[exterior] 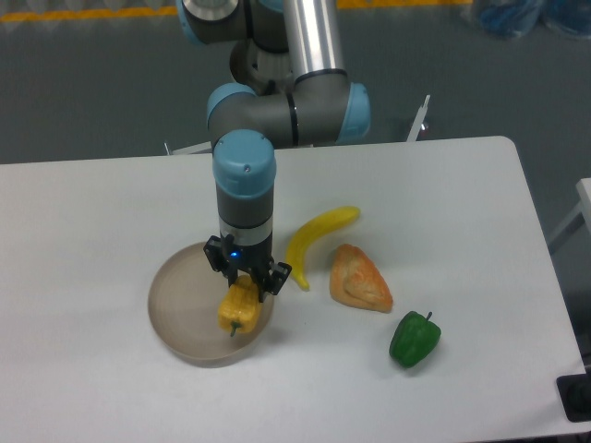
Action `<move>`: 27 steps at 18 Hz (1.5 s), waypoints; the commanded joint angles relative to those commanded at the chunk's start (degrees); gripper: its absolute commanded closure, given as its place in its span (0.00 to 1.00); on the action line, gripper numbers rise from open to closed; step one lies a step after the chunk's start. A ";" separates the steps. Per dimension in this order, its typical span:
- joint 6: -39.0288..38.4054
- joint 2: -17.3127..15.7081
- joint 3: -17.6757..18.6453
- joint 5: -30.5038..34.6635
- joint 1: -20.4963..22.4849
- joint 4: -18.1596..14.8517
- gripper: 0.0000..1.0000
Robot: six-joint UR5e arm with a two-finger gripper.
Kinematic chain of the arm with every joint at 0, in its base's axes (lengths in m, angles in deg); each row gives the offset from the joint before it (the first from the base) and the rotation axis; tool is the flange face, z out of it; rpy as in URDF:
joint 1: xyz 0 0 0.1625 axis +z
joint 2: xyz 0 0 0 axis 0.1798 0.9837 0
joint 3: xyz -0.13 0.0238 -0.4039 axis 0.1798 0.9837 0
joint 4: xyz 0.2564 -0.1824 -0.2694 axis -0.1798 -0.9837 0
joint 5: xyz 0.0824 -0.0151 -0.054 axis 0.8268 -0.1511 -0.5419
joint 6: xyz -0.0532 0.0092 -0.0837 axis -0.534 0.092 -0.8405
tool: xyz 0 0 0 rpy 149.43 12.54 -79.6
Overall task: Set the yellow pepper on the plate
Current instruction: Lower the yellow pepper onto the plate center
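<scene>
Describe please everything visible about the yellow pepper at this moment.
The yellow pepper is small, blocky and lobed, yellow-orange, with a short dark stem pointing downward. The gripper is shut on its upper part, holding it over the right part of the grey-beige plate. Whether it touches the plate cannot be told.

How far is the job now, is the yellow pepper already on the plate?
Done: the yellow pepper is picked up and carried over the plate. In hand: the gripper is shut on it, over the plate's right part. Whether it touches the plate cannot be told. Left: release it and pull away.
</scene>
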 joint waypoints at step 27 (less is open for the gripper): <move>-0.70 2.28 1.14 -0.09 -3.34 0.09 0.66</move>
